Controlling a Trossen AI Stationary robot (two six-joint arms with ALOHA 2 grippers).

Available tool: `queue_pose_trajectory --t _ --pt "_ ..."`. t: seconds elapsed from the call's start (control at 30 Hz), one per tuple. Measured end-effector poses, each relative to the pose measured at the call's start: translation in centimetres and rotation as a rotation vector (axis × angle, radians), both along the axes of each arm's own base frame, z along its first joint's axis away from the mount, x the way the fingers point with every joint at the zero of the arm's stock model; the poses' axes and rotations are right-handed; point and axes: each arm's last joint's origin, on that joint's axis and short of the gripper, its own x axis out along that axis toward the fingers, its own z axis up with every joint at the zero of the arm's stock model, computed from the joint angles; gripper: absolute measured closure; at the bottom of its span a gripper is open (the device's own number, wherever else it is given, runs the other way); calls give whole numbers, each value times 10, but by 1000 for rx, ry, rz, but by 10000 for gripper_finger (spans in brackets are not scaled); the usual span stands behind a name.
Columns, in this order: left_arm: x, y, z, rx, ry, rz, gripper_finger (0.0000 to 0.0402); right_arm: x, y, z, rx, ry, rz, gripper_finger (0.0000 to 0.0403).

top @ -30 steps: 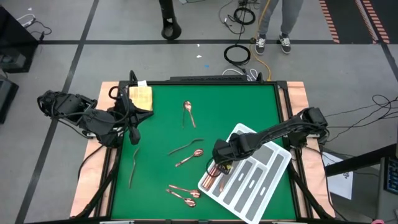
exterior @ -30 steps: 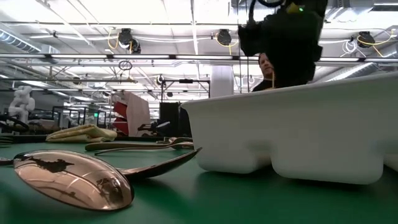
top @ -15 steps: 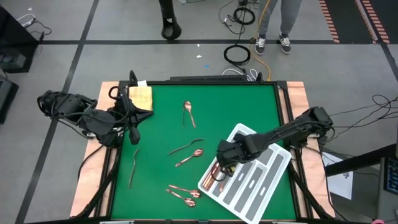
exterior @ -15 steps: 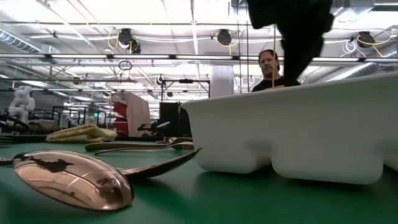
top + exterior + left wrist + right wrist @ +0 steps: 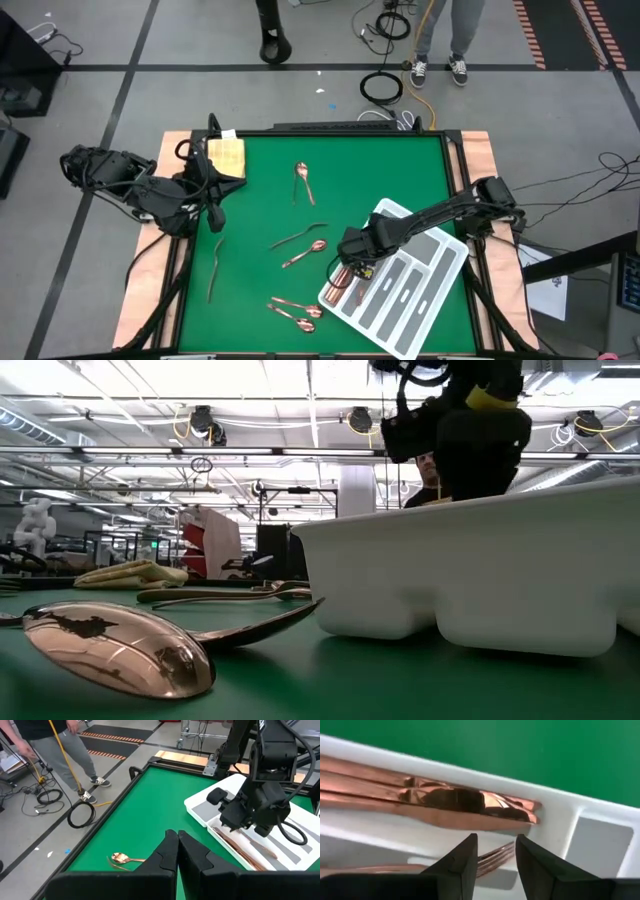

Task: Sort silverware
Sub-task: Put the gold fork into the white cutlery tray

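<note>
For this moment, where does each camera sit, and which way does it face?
High view: overhead, straight down; both arms, white tray, loose silverware.
Low view: table height, level across; a spoon close up, the tray wall, right arm above.
Left wrist view: past the shut left gripper toward the right arm over the tray.
Right wrist view: down past the right gripper onto knives and a fork in the tray.
Shared: all show the tray.

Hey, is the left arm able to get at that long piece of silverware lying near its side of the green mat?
Probably yes. The left gripper, jaws shut, waits just beyond the long piece, with bare green mat between them and nothing lying over it.
</note>
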Motion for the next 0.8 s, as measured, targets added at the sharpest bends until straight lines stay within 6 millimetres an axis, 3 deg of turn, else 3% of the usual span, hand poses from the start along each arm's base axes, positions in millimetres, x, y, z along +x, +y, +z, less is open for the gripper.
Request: queue_pose_trajectory --t 0.17,0.37,0.47,0.57,0.8 --pt "0 0 0 6 3 -3 391 -11 8 11 20 8 -25 282" --pt "0 0 0 -4 -6 1 391 -13 9 47 60 -126 -45 282" --pt "0 0 1 -10 -11 3 391 11 1 62 102 -309 56 282" --pt "0 -1 0 -33 -18 14 391 44 -24 65 93 -450 172 282" --pt "-2 -2 0 -41 -12 9 391 96 -76 47 65 -399 456 260"
